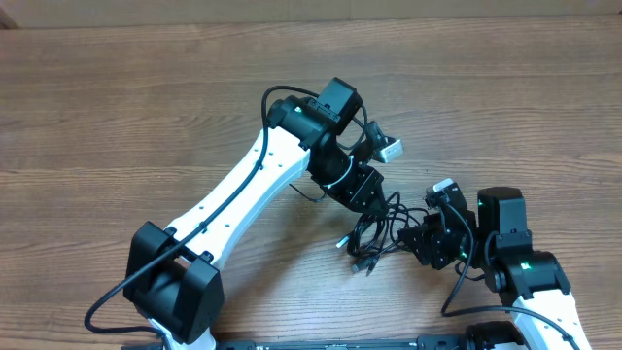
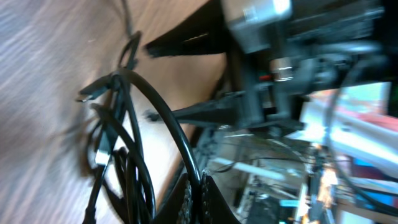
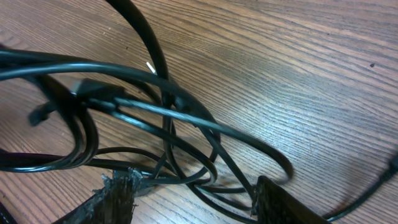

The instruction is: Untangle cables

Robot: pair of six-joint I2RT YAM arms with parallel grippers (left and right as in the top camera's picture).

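Observation:
The cables (image 1: 374, 233) hang as a tangle of thin black cords above the wooden table between the two arms. My left gripper (image 1: 373, 197) is above the tangle's upper edge. In the left wrist view my left gripper (image 2: 200, 194) is shut on one black cable (image 2: 166, 121) that arcs up and away from the fingers. My right gripper (image 1: 418, 239) is at the tangle's right side. It is open in the right wrist view (image 3: 199, 202), and several cable loops (image 3: 186, 134) hang above the table between and beyond its fingers (image 3: 115, 200). A plug end (image 3: 93, 92) shows among them.
The wooden table (image 1: 146, 107) stretches wide to the left and back. The left arm's white link (image 1: 243, 190) crosses from the bottom left. The right arm's base (image 1: 530, 277) stands at the bottom right, with its own thicker cable (image 1: 457, 301) nearby.

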